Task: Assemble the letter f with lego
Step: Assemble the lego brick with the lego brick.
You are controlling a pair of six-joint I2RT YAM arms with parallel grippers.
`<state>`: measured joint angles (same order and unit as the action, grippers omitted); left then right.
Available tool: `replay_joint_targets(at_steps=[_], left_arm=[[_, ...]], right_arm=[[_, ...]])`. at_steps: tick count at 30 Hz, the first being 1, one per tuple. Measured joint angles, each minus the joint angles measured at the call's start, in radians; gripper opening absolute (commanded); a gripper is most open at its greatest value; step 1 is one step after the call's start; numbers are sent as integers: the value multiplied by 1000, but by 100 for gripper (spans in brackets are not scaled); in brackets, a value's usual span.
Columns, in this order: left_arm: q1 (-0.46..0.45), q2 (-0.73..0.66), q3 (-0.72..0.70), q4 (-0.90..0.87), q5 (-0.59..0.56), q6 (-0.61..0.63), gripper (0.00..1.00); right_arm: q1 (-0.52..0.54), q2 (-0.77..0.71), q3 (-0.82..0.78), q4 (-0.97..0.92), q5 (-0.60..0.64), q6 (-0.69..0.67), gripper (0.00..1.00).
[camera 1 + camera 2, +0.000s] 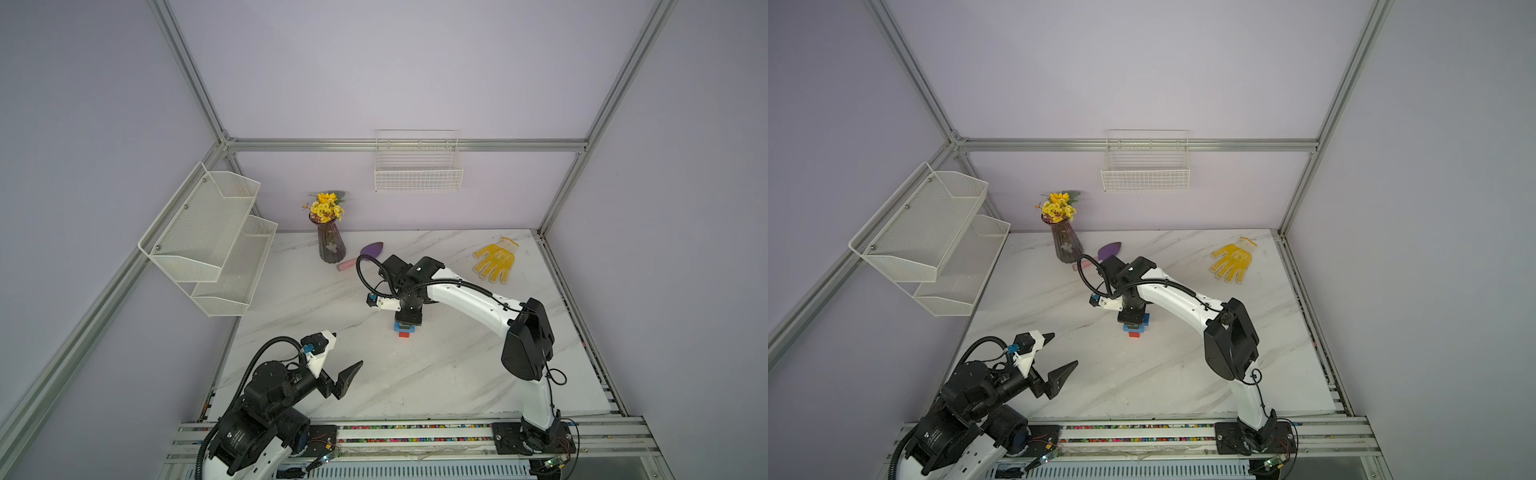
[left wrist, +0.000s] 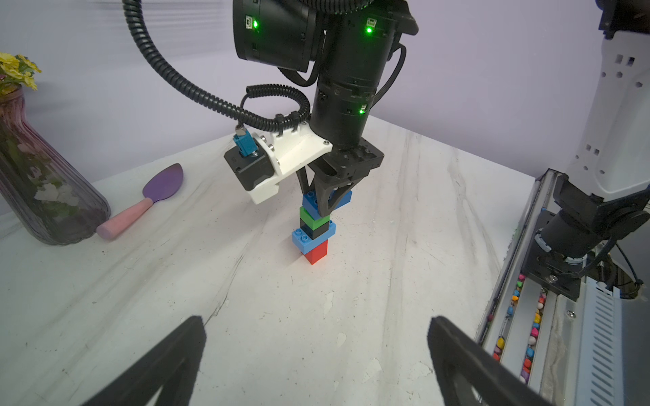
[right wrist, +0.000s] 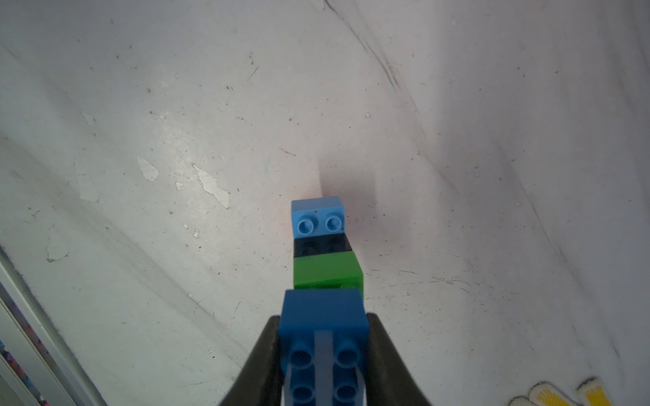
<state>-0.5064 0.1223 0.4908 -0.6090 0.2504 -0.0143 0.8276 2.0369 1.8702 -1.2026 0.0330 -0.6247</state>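
Note:
The lego stands as an upright stack [image 2: 314, 228] in mid-table: a red brick [image 2: 318, 252] at the bottom, then light blue [image 2: 305, 240], black [image 2: 316, 230], green [image 2: 311, 215], and dark blue [image 2: 310, 202] on top. The two blue bricks jut out sideways. My right gripper [image 3: 323, 351] comes straight down from above and is shut on the dark blue brick [image 3: 323, 313], one finger on each side. Both top views show the stack [image 1: 405, 331] [image 1: 1134, 331] under that gripper. My left gripper [image 1: 347, 353] [image 2: 316, 320] hovers open and empty near the front left, well short of the stack.
A purple vase of yellow flowers [image 1: 331, 245] and a purple spatula with a pink handle [image 1: 365, 253] lie at the back left. A yellow glove [image 1: 496, 259] lies at the back right. A mesh shelf [image 1: 212, 237] hangs on the left wall and a wire basket [image 1: 417, 166] on the back wall.

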Motion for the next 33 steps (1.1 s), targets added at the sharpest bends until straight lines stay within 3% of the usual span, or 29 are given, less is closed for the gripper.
replay_joint_targets(at_steps=[33], left_arm=[[0,0,0,0,-1,0,100]], right_arm=[[0,23,41,-31,2,-3,6]])
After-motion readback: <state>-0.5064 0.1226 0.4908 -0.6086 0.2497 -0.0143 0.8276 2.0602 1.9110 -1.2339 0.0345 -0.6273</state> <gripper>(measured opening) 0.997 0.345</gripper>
